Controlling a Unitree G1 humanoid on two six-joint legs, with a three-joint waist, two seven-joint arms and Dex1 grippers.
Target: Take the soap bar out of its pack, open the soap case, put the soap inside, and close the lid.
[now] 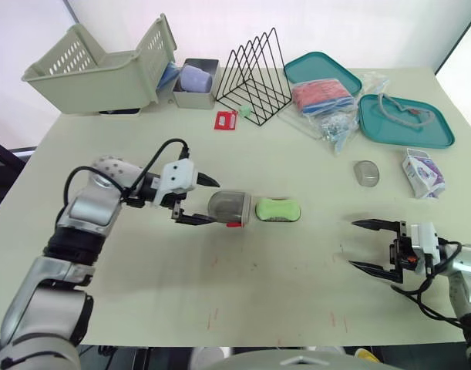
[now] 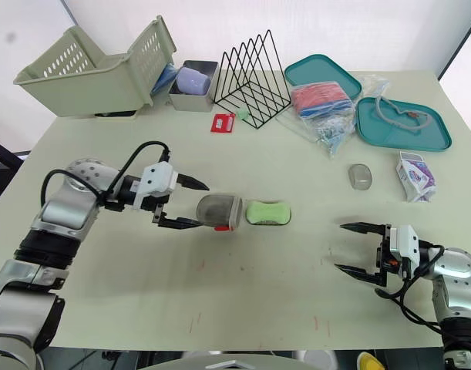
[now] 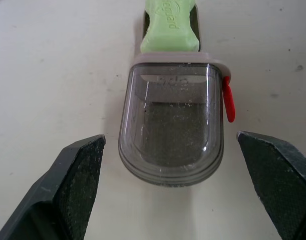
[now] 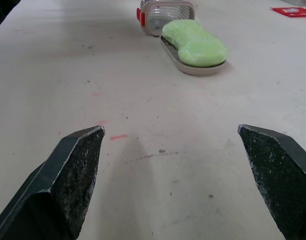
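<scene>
The green soap bar [image 1: 278, 210] lies in the shallow base of the soap case, mid-table. The case's clear grey lid [image 1: 229, 207], with a red latch [image 3: 228, 102], lies swung open flat on the table, joined to the base's left end. My left gripper [image 1: 206, 201] is open just left of the lid, one finger on each side of its rounded end, not touching it [image 3: 172, 125]. Far to the right, my right gripper [image 1: 366, 247] hovers open and empty, pointing toward the soap [image 4: 195, 42]. The white and purple soap pack [image 1: 422, 173] lies at the right edge.
A small clear grey oval piece [image 1: 366, 173] lies left of the pack. At the back stand a tipped beige basket [image 1: 104, 65], a metal tin [image 1: 195, 83], a black wire rack [image 1: 257, 69], two teal trays [image 1: 405, 123] and plastic bags [image 1: 328, 104]. A red tag [image 1: 224, 120] lies near the rack.
</scene>
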